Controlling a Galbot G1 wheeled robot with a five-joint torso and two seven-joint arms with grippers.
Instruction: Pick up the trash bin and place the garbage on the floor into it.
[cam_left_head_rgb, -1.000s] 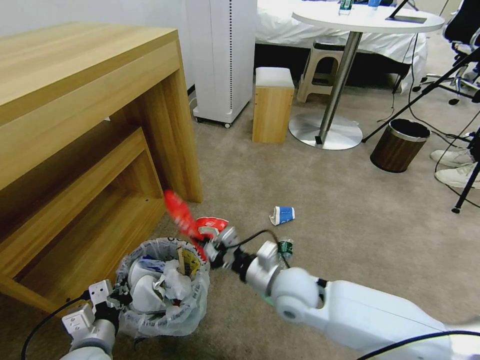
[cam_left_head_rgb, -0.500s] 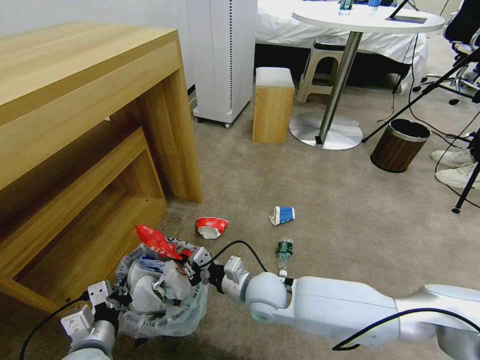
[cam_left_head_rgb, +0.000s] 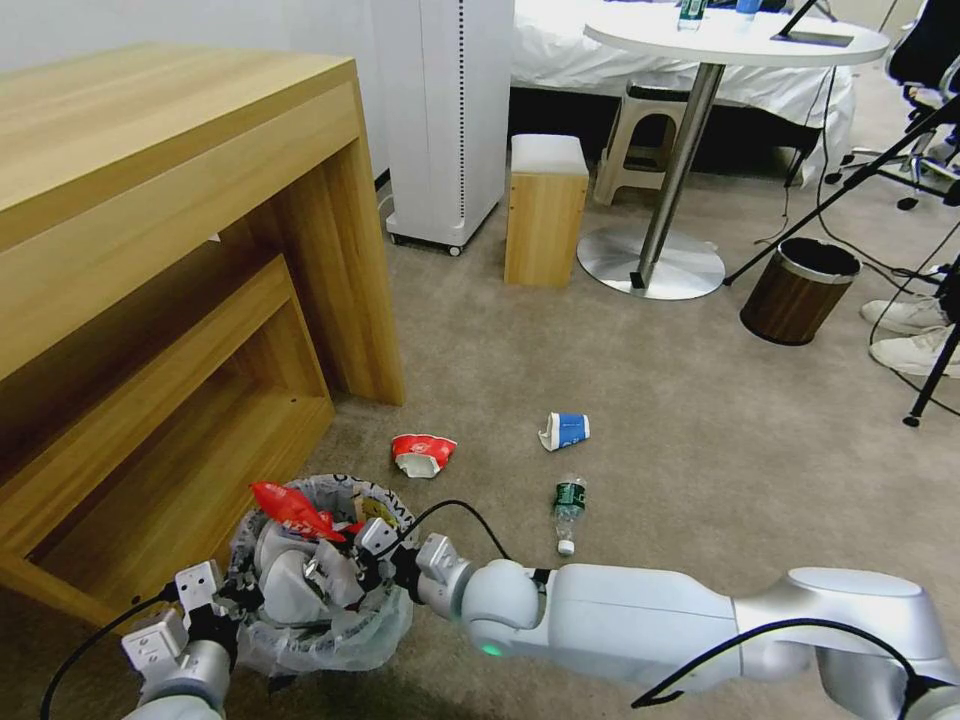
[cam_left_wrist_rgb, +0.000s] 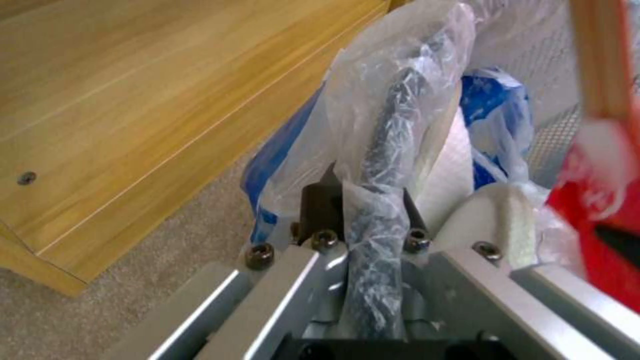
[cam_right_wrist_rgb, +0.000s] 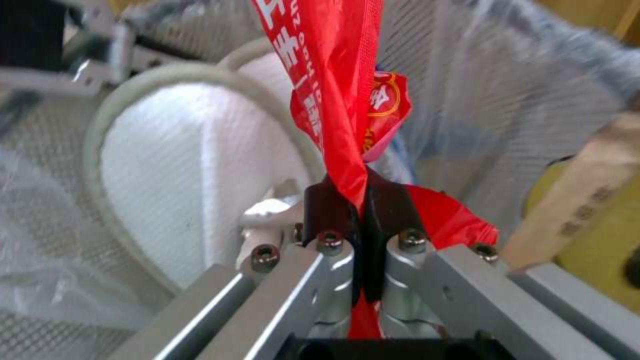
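At lower left, our right gripper (cam_left_head_rgb: 352, 545) pinches the red packet (cam_left_head_rgb: 290, 508) over the trash bin (cam_left_head_rgb: 330, 630). Our left gripper (cam_left_head_rgb: 228, 598) clamps the bin's bagged rim.

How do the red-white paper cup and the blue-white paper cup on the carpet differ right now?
The red-white paper cup lies nearer the trash bin and the wooden desk; the blue-white paper cup lies farther out on the open carpet. The red-white one looks more crushed; the blue-white one keeps more of its cup shape. Both lie on their sides, apart, untouched by either gripper.
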